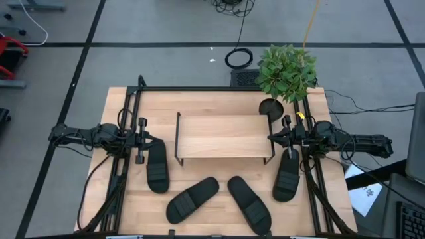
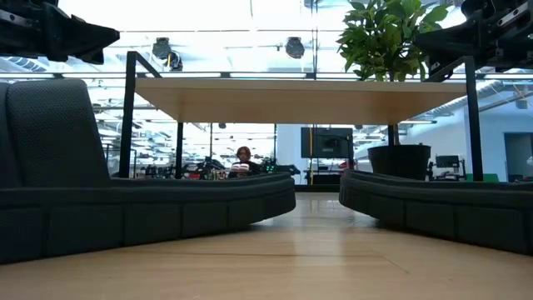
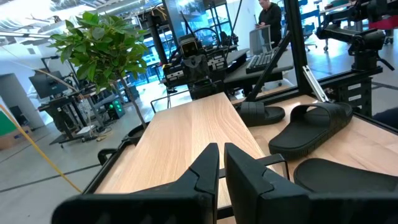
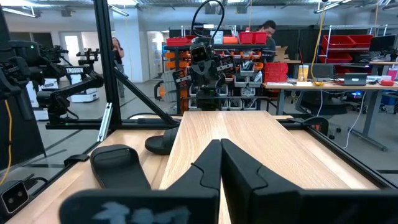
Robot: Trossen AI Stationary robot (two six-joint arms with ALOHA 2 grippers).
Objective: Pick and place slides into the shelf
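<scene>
Four black slides lie on the table in front of the shelf [image 1: 222,136]: one on the left [image 1: 157,166], two in the middle [image 1: 192,199] [image 1: 249,202], and one on the right [image 1: 287,174]. Each rests sole-down on the wood. My left gripper [image 1: 161,140] hovers shut at the shelf's left end, above the left slide's far end. My right gripper [image 1: 269,137] hovers shut at the shelf's right end, above the right slide. In the left wrist view the left gripper [image 3: 221,155] points along the shelf board [image 3: 193,130]. In the right wrist view the right gripper [image 4: 221,152] points along the board [image 4: 249,137].
A potted plant [image 1: 285,72] stands at the table's far right corner, behind the shelf. Black metal frame rails [image 1: 123,153] [image 1: 312,179] run along both table sides. The shelf's top board is bare. People stand in the room beyond [image 4: 268,31].
</scene>
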